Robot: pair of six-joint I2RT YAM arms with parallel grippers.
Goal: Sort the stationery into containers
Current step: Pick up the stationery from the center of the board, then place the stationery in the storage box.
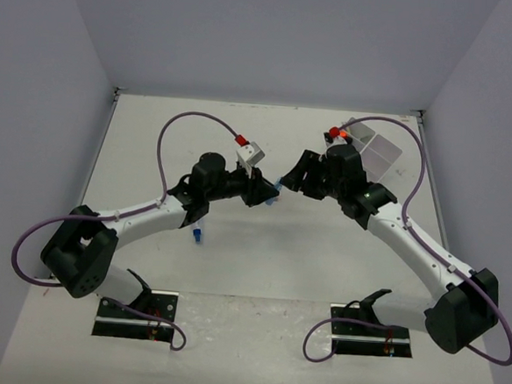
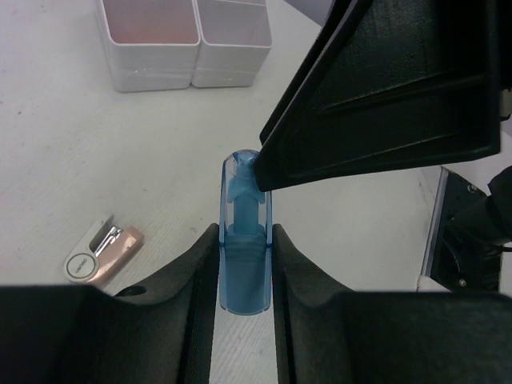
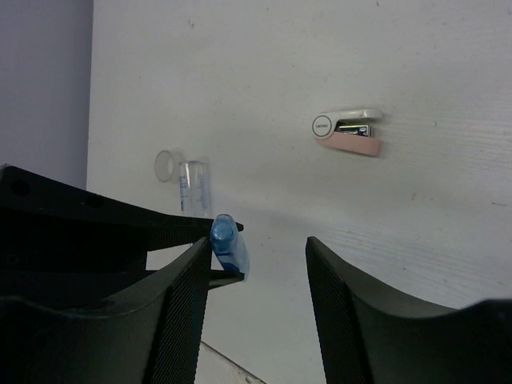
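Looks early: your left gripper (image 2: 244, 240) pinches the blue marker (image 2: 244, 276), your right gripper (image 3: 258, 244) gapes empty at its tip, the pink-white item (image 3: 348, 133) lies loose, and the tray (image 1: 384, 151) waits at 1 o'clock.

Table (image 1: 259, 280): white, matte, faintly scuffed near the front edge.

- White tray (image 1: 384, 150) at 2 o'clock from table centre, near the far right corner and partly covered. The left wrist view shows two of its compartments, one with a pinkish floor.
- Small blue item (image 1: 198, 235) at 9 o'clock, lying alone.
- Pink-and-white stapler (image 3: 348, 132) flat on its side.
- Clear tube (image 3: 184, 180) at roughly 8–9 o'clock of the stapler in the right wrist view, well apart from it.
- Two black base plates (image 1: 138, 311) at 7 and 5 o'clock on the near edge.
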